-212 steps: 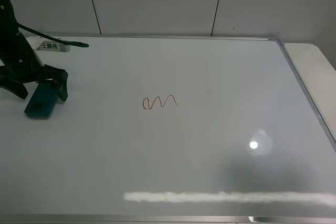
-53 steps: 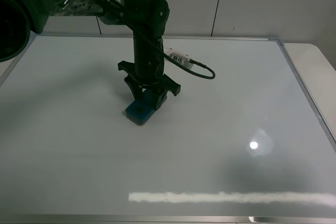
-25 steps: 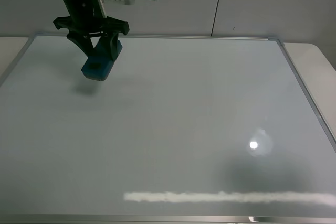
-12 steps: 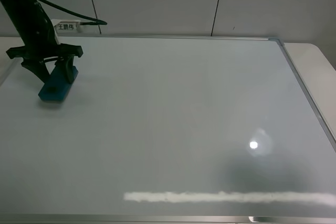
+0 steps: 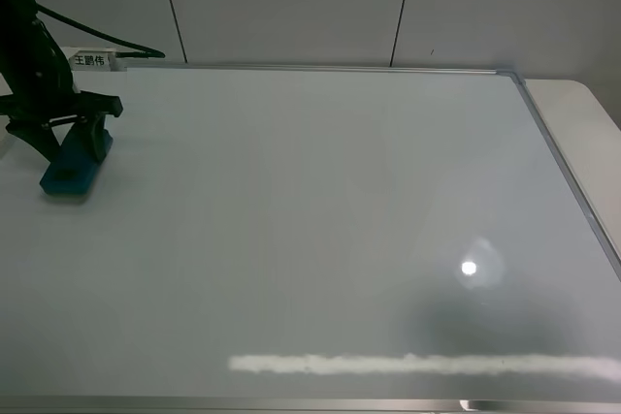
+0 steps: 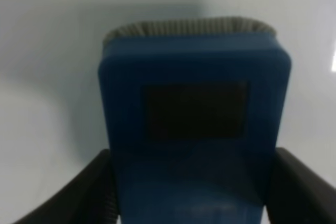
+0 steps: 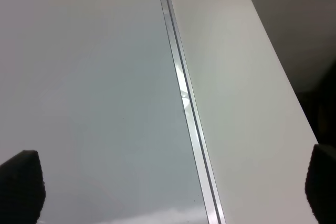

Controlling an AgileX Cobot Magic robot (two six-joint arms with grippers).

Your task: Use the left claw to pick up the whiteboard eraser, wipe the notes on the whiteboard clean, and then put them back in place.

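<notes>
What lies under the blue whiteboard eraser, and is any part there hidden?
The whiteboard lies under the whiteboard eraser, which the left claw grips. A grey felt pad shows at its edge. The board surface directly beneath is covered.

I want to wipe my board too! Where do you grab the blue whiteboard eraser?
Grip the whiteboard eraser by its two long sides, coming down from above. It is a flat block facing down on the whiteboard, so only those straight, parallel sides give a firm pinch. The left tool holds it just so.
</notes>
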